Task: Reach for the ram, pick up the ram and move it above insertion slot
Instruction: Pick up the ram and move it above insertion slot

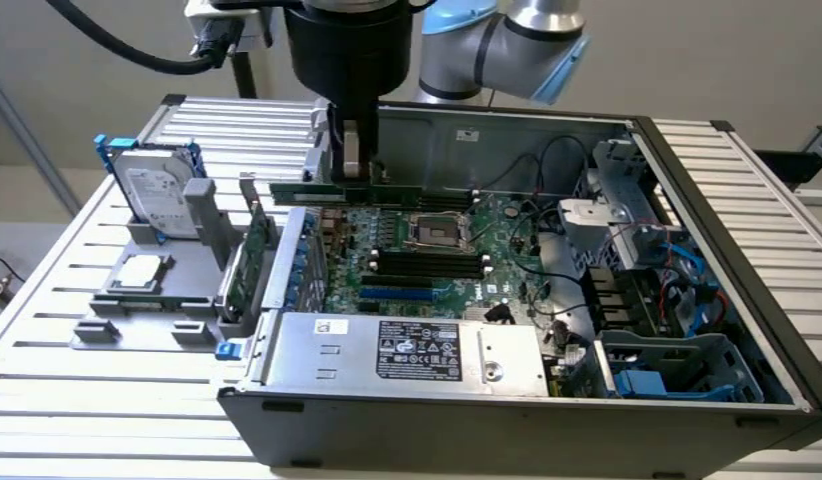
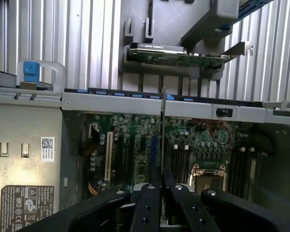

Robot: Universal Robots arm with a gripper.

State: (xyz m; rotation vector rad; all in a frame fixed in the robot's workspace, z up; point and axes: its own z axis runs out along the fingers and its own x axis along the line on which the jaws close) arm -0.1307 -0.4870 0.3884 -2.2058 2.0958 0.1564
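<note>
Exterior view: a worktable (image 1: pixel 104 420) of ribbed aluminium slats carries an open grey computer case (image 1: pixel 518 425) lying on its side, with a pale plain wall behind it and a black cable looping down at the exterior view's upper left. Inside the case the green motherboard (image 1: pixel 425 265) shows a bare CPU socket (image 1: pixel 435 233), black memory slots (image 1: pixel 425 265) just in front of it, a labelled silver power supply (image 1: pixel 411 350) along the near wall and a metal drive cage with blue and red wires toward the exterior view's right. On the table at the exterior view's left stands a grey fixture (image 1: pixel 151 290) holding an upright hard drive (image 1: pixel 155 195) with blue rails and, just beside the case wall, a green expansion card (image 1: pixel 258 250) standing on edge. The arm's black wrist hangs over the case's far side, and its gripper (image 1: pixel 354 160) pinches the ram (image 1: pixel 371 193) between pressed-in fingers. The ram is a long, thin green stick held level and edge-down, lifted clear of the board, over the motherboard's far part near the socket, extending to both sides of the fingers. In the wrist view the gripper (image 2: pixel 161 186) shows two black fingers close together with the ram (image 2: pixel 162 130) seen edge-on as a thin dark line running out from between them, above the motherboard (image 2: pixel 135 145); beyond the case rim lie the expansion card (image 2: pixel 176 58) in its fixture and the slatted table (image 2: pixel 87 43).
</note>
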